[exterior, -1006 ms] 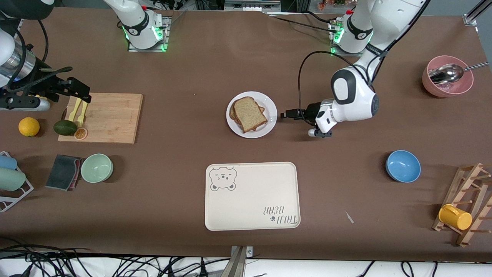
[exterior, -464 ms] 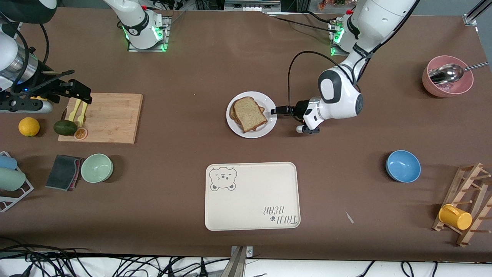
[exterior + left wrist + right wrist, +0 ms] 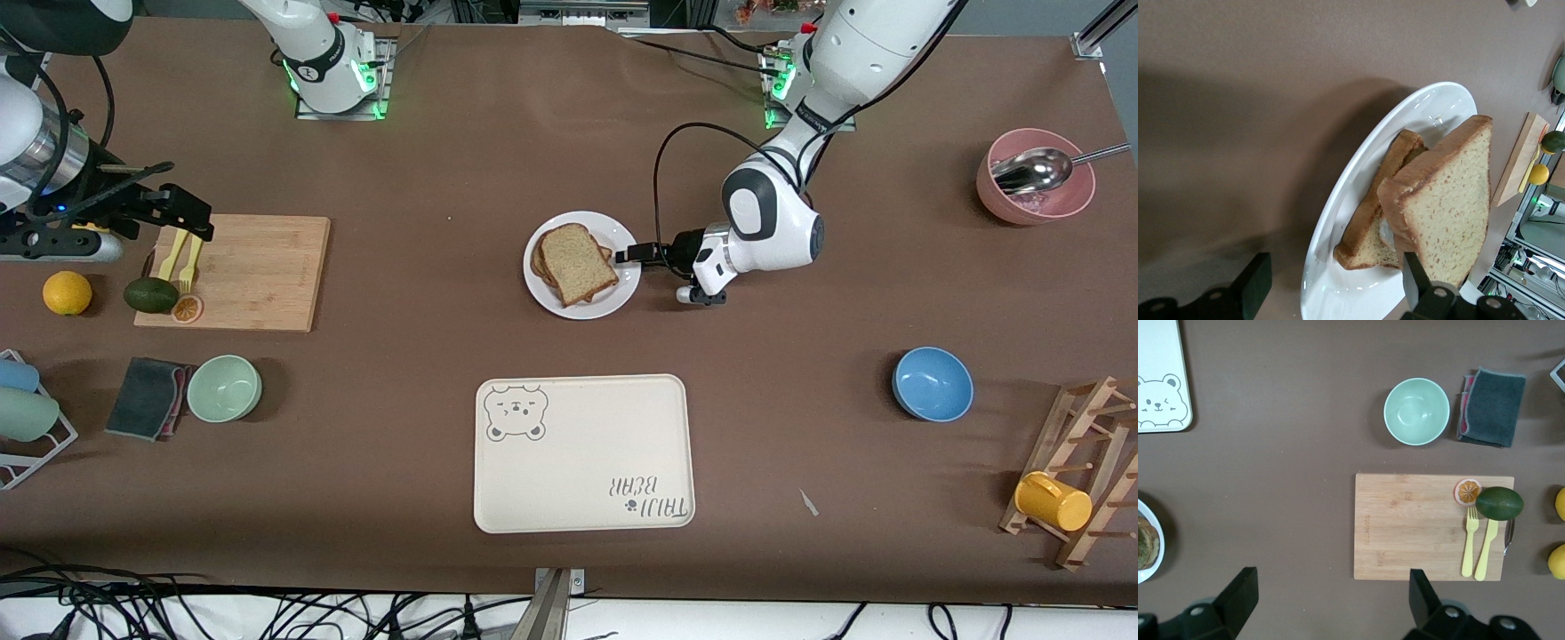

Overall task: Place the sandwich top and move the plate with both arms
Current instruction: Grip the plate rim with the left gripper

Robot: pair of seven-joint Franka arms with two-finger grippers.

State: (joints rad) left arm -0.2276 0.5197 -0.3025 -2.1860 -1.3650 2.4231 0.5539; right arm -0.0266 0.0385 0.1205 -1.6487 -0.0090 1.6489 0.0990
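Note:
The white plate (image 3: pixel 625 286) sits mid-table with two bread slices stacked on it. The sandwich top (image 3: pixel 578 263), a speckled light-brown slice, lies askew on the lower slice (image 3: pixel 1381 200). My left gripper (image 3: pixel 629 253) is low at the plate's rim on the side toward the left arm's end of the table. In the left wrist view it (image 3: pixel 1335 283) is open, one finger under the rim (image 3: pixel 1338 220) and one above it, beside the sandwich top (image 3: pixel 1451 200). My right gripper (image 3: pixel 173 206) waits open above the cutting board's end, nothing between its fingers (image 3: pixel 1330 593).
The cream bear tray (image 3: pixel 582 453) lies nearer to the front camera than the plate. A cutting board (image 3: pixel 244 271) with a fork, a knife and an avocado, a green bowl (image 3: pixel 224 388) and a cloth are toward the right arm's end. A blue bowl (image 3: pixel 932 383) and a pink bowl (image 3: pixel 1036 176) are toward the left arm's end.
My left gripper has slid in toward the plate until its fingers reach the rim. The right arm has hardly moved, and the plate and bread stay put.

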